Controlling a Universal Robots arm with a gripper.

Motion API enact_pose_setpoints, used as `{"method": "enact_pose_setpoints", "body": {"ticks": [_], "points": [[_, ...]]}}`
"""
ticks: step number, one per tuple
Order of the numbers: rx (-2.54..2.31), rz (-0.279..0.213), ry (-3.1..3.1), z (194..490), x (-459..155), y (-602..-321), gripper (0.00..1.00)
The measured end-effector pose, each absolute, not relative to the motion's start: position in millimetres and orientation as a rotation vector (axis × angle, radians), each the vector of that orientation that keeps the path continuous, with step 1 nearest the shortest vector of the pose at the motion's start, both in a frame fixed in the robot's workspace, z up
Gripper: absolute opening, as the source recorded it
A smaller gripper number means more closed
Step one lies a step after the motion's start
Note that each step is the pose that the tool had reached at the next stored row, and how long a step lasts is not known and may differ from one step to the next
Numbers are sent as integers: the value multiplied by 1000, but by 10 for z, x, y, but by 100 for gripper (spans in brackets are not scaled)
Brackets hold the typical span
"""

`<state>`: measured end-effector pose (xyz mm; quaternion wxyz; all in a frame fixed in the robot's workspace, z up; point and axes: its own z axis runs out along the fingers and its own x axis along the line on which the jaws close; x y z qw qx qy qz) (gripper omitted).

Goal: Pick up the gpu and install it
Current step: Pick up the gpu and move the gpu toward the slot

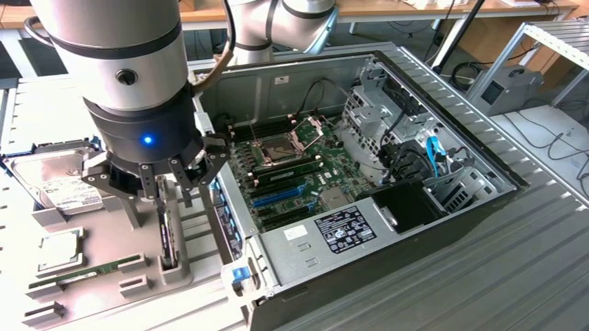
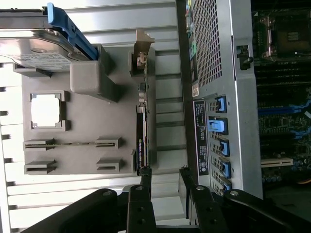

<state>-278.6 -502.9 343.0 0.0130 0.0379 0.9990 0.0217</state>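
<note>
Gripper (image 2: pixel 165 174) hangs part open and empty over the upright gpu (image 2: pixel 142 141), perhaps touching; computer case (image 2: pixel 228 63) crowds alongside.

A ribbed grey metal worktable (image 1: pixel 497 276) stands in front — wooden desks (image 1: pixel 405 8) behind, loose cables (image 1: pixel 552 141) beside it.

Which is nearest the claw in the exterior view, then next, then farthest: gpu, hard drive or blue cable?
1. gpu: standing on edge, directly under the open gripper.
2. hard drive: toward the exterior view's left.
3. blue cable: inside the computer case, toward the exterior view's right.
</note>
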Motion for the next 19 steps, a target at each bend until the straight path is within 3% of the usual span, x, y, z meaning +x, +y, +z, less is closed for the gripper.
{"method": "enact_pose_setpoints", "body": {"ticks": [19], "points": [[118, 68, 3113, 3240, -2786, -5029, 36]]}}
